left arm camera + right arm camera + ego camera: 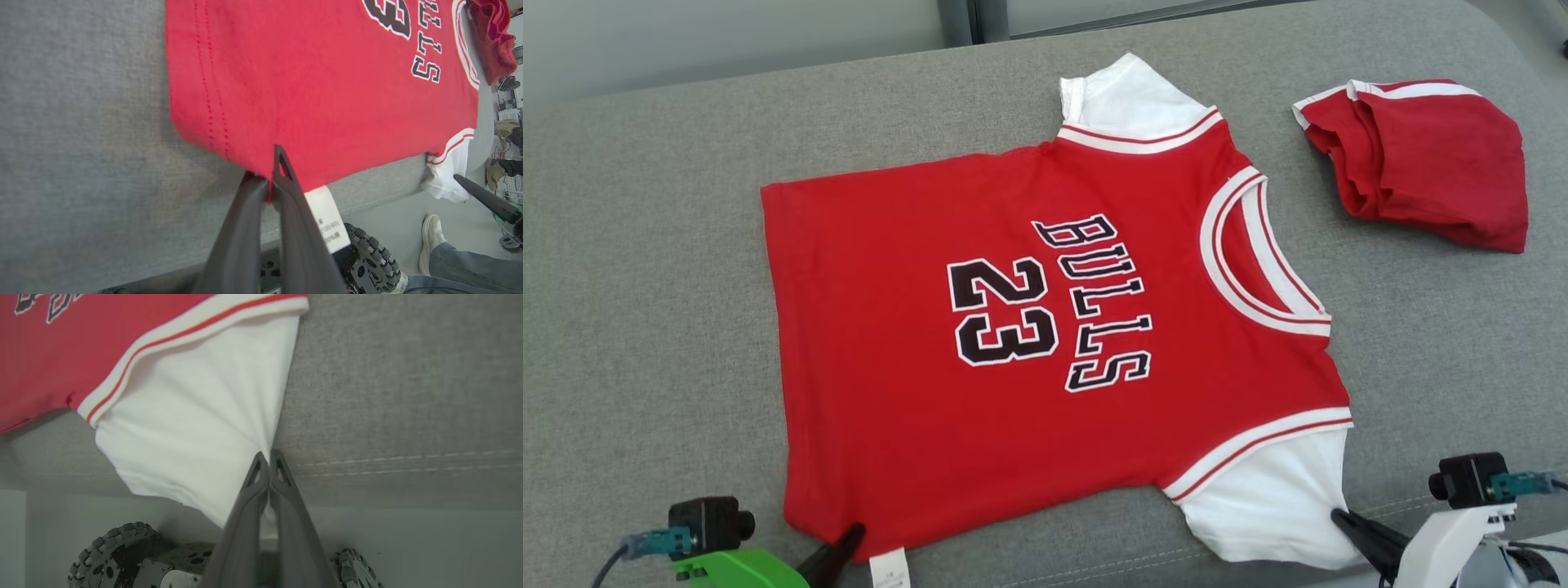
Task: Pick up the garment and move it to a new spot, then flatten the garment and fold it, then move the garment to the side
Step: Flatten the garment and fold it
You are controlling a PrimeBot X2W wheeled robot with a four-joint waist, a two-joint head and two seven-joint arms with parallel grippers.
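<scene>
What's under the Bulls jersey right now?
Grey cushion shows beside the jersey, which lies flat on it. Anything beneath the cloth is covered; no bulge shows.

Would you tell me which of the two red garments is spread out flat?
The jersey printed BULLS 23, mid-cushion; the other red garment lies bunched to its right.

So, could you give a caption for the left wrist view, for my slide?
Left pincer shut on the near edge of the red jersey, beside its white label.
</scene>
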